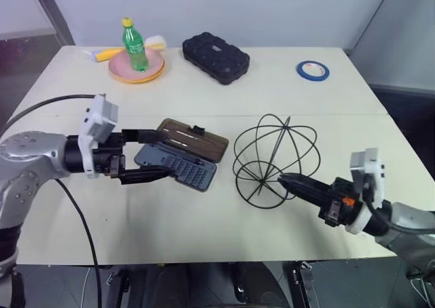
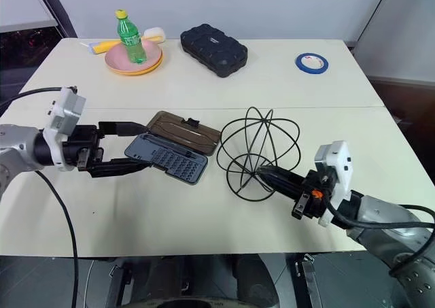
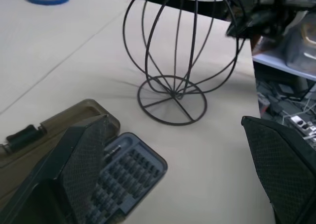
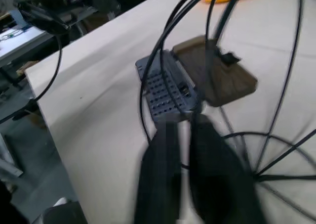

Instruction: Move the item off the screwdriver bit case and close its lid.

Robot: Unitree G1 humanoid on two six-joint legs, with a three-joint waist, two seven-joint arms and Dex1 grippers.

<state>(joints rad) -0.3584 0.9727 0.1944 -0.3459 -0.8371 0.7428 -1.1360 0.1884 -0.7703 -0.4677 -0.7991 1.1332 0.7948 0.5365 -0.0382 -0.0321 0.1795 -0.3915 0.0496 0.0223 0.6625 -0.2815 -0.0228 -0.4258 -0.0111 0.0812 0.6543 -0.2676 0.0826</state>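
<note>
Right, I have the wire sphere (image 1: 276, 160) standing on the table (image 1: 299, 111) to the right of the screwdriver bit case (image 1: 182, 156), clear of it and no longer on top. It is a hollow ball of thin black hoops that meet at the top and run down to a small flat ring with crossed spokes, which rests on the tabletop. My right gripper (image 1: 284, 180) points in at its side with its two black fingers pressed together on one of the thin hoops, well above the base ring.

The case lies open. Its dark blue-grey tray (image 1: 185, 169) carries rows of small bits, and the smoky-brown translucent lid (image 1: 194, 139) is folded back flat behind it, with a small black latch tab on its far edge. My left gripper (image 1: 144, 156) hovers above the left end of the case with its fingers spread wide, one above the other, well clear of the tray.

The table is a pale cream surface with a seam running across it. At the far side I see a thick bumpy black case (image 1: 215, 56), a roll of blue tape (image 1: 312, 70), and a pink plate (image 1: 136, 68) on an orange one, holding a green bottle (image 1: 134, 45) with a yellow cap. Behind the table is a plain pale wall, and the floor around it is dark.
</note>
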